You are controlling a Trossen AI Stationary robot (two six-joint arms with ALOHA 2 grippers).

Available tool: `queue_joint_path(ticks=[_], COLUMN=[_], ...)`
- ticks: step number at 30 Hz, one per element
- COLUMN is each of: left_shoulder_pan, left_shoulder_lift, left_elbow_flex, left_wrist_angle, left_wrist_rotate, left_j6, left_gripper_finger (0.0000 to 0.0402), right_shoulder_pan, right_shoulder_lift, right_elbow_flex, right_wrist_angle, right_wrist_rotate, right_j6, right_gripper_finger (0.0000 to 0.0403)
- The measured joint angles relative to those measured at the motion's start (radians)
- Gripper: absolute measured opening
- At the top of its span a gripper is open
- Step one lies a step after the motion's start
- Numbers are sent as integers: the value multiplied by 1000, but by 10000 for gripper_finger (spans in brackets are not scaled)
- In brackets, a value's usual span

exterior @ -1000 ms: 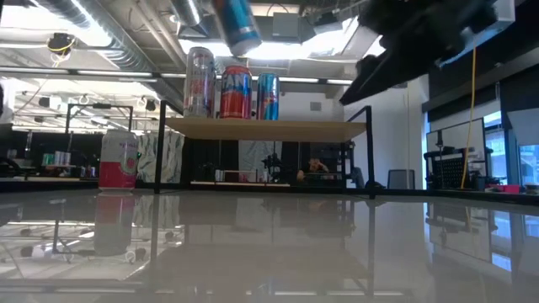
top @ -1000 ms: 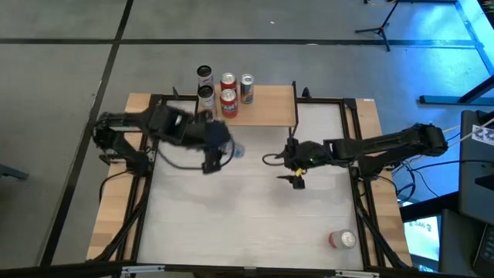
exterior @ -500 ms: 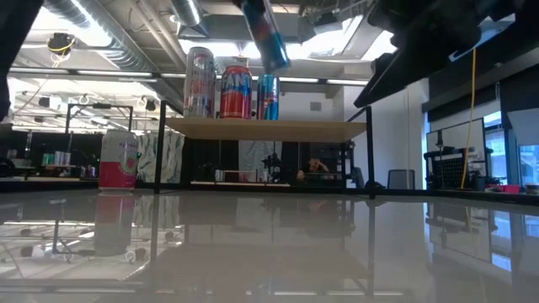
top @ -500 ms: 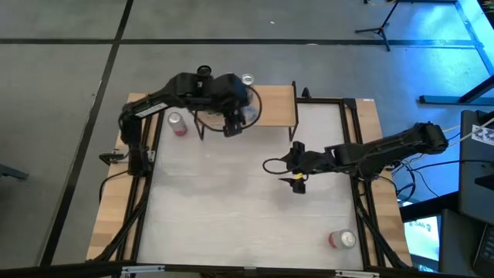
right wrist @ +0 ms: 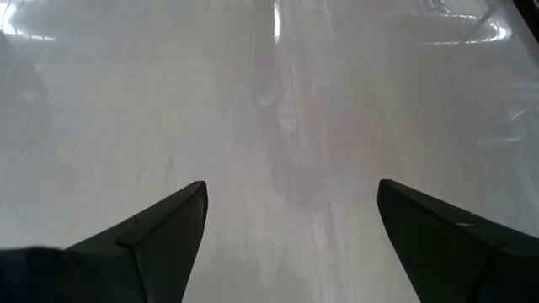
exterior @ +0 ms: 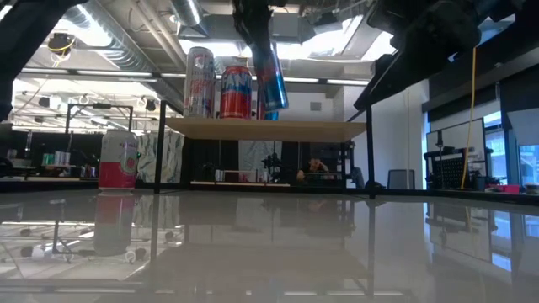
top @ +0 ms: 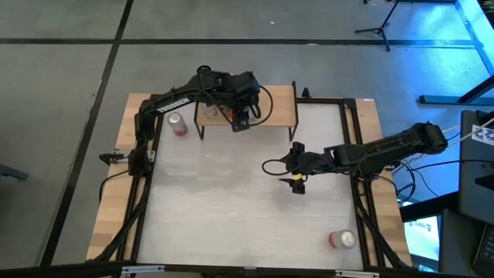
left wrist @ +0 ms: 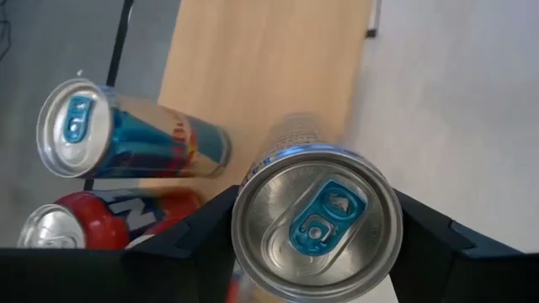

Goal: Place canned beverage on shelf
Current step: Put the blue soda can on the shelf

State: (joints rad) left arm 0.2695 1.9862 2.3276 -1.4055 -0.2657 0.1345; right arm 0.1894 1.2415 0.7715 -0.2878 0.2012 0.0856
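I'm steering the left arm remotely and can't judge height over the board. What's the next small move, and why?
Probably lower it a little, righting the blue can first. The left gripper holds it over the shelf, tilted, its base not yet on the board, beside the standing cans. Bare wood shows next to them in the wrist view. The right gripper waits open mid-table.

The left gripper is carried from the table's upper middle up over the shelf, and the blue can clamped in it is brought from high at the frame's top down beside the standing cans.
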Motion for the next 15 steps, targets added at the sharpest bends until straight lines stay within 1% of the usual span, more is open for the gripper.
queue_joint_path(ticks=[3, 7, 15], left_shoulder_pan=[12, 25, 57], left_shoulder_lift=[6, 6, 6], left_elbow_flex=[0, 0, -15], left_wrist_angle=[0, 0, -21], left_wrist_rotate=[-3, 58, 61], left_j6=[7, 3, 6], left_gripper_finger=[225, 227, 229], right_shoulder_pan=[0, 0, 0], right_shoulder_lift=[0, 0, 0], right_elbow_flex=[0, 0, 0], right_wrist_angle=[0, 1, 1], right_wrist_rotate=[0, 0, 0], right_j6=[0, 0, 0], right_gripper_finger=[342, 342, 342])
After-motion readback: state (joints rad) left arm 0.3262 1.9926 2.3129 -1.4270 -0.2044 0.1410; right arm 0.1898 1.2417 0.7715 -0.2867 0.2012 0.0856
